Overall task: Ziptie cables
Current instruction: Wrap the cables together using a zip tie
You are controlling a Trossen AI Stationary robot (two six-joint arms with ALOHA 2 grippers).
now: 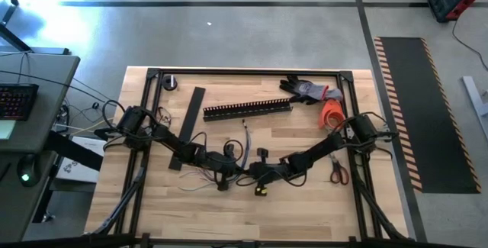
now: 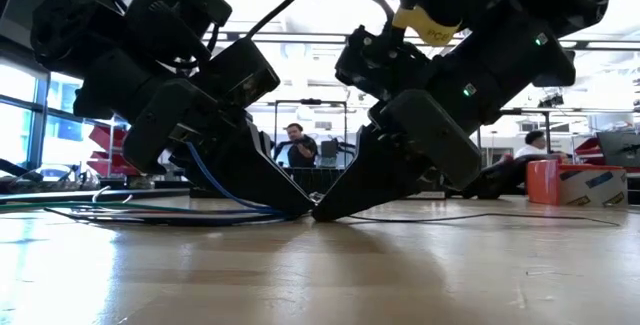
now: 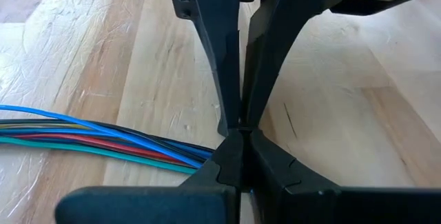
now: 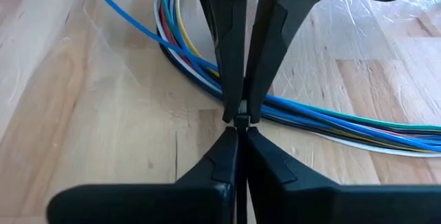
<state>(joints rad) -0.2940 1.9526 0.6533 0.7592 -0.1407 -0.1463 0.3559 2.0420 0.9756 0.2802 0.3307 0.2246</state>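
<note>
From above, I have both arms reaching inward so that the left tool [image 1: 226,173] and the right tool [image 1: 248,173] meet near the front middle of the worktop [image 1: 152,210]. The cables [image 1: 200,181] trail off from that meeting point toward my left side, loose on the wood. I cannot pick out the ziptie from this height. The slotted channel [image 1: 247,110], the gloves [image 1: 309,90] and the scissors [image 1: 338,172] lie well apart from the work, toward the back and the right; the flat cover strip lies to the left, its near end close to the loose cable ends.

At table height, the two tools come down steeply and touch tip to tip just on the worktop, with the cables [image 2: 150,211] running away low along the surface behind them.

In the left wrist view, my left tool [image 3: 236,140] is pinched together, nose to nose with the right tool's fingers, and the cables [image 3: 103,140] lead into that joint. Whether the closed fingers hold the wires, the ziptie or both, I cannot tell.

In the right wrist view, the right tool [image 4: 238,124] is likewise closed, tips meeting the left one's just above the cables [image 4: 331,124], which pass underneath. A tiny pale piece sits at the joint; I cannot identify it.

My judgement: the task is midway at best. No cinched loop shows around the bundle, so wrapping, threading and tightening seem still ahead.
</note>
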